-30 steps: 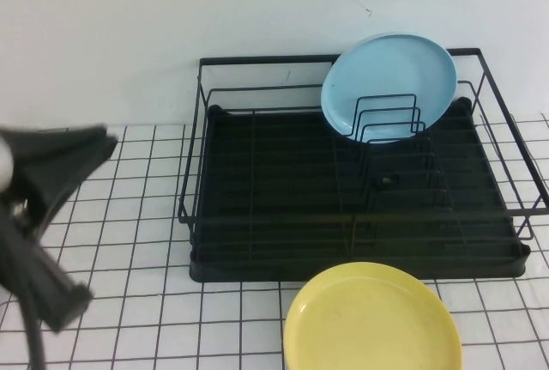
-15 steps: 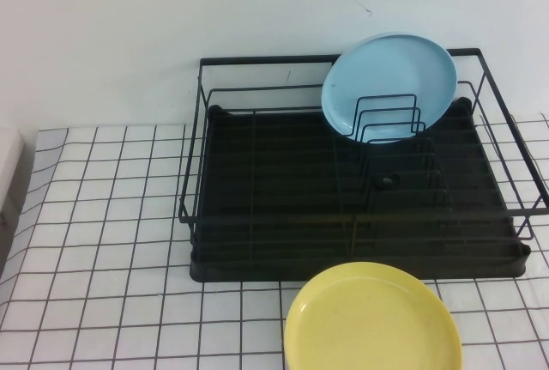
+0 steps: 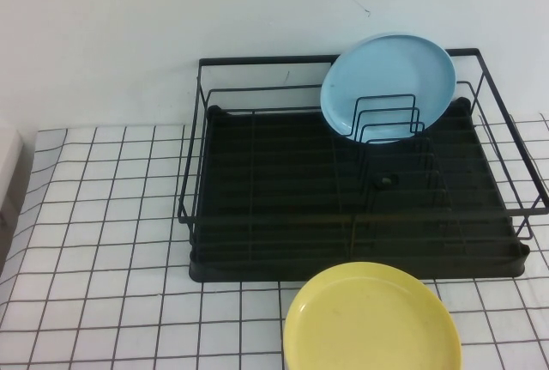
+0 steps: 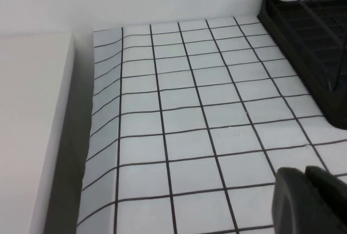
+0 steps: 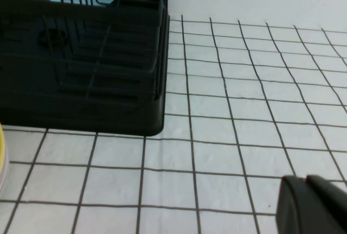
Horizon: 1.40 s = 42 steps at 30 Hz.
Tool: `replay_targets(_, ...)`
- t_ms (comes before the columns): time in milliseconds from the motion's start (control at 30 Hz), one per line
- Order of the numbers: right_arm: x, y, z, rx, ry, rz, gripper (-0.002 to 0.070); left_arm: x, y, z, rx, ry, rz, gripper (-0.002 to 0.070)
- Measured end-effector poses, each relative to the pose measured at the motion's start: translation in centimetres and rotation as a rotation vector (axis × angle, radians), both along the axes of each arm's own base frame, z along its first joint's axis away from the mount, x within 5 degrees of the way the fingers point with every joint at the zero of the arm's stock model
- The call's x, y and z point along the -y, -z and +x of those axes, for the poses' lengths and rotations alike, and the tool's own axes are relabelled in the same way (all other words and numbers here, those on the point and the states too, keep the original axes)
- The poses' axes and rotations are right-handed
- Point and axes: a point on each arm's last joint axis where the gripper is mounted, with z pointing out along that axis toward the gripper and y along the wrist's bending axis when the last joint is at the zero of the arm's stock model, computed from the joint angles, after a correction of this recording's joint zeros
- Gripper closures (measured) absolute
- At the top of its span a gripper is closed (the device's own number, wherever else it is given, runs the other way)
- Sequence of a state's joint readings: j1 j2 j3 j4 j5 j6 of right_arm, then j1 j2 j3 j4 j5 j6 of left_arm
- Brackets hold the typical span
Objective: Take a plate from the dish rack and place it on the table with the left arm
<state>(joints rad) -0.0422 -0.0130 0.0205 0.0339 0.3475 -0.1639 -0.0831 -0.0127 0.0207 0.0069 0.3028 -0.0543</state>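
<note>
From my station, left to right: my left gripper (image 4: 308, 201) is absent from the high view; its own wrist view shows only its dark tip low over the table (image 3: 103, 215), left of the dish rack (image 3: 257, 215), holding nothing; its fingers are shut. At centre, the light blue plate (image 3: 390, 78) stands upright among the wire dividers at the rack's back. The plate (image 3: 371, 318), yellow, lies flat on the cloth just in front of the rack's front edge, outside it and well apart from the left gripper. Far right, my right gripper (image 5: 313, 206) hangs over bare cloth beside the rack's right end, also empty, its fingers shut. I judge the placing step done; what the next move calls for is only parking the left arm clear.
</note>
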Motion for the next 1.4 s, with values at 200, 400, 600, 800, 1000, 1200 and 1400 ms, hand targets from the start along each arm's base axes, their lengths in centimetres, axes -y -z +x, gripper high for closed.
replay_targets(200,0.0,0.0,0.0,0.0,0.0,0.0,0.0679,-0.01,0.03,-0.01,-0.008,-0.015,-0.05,0.0677)
replay_targets(400,0.0,0.0,0.0,0.0,0.0,0.0,0.0679,-0.01,0.03,-0.01,-0.009,-0.017,-0.057,0.0677)
replay_targets(600,0.0,0.0,0.0,0.0,0.0,0.0,0.0679,0.02,0.03,-0.01,-0.009,-0.011,-0.057,0.0677)
replay_targets(800,0.0,0.0,0.0,0.0,0.0,0.0,0.0679,0.16,0.03,-0.03,-0.009,0.017,-0.056,0.0677)
replay_targets(1000,0.0,0.0,0.0,0.0,0.0,0.0,0.0679,0.19,0.06,-0.04,-0.013,0.021,-0.056,0.0677)
replay_targets(1200,0.0,0.0,0.0,0.0,0.0,0.0,0.0679,0.18,0.08,-0.04,-0.015,0.019,-0.059,0.0677)
replay_targets(1400,0.0,0.0,0.0,0.0,0.0,0.0,0.0679,0.18,0.08,-0.04,-0.015,0.019,-0.059,0.0677)
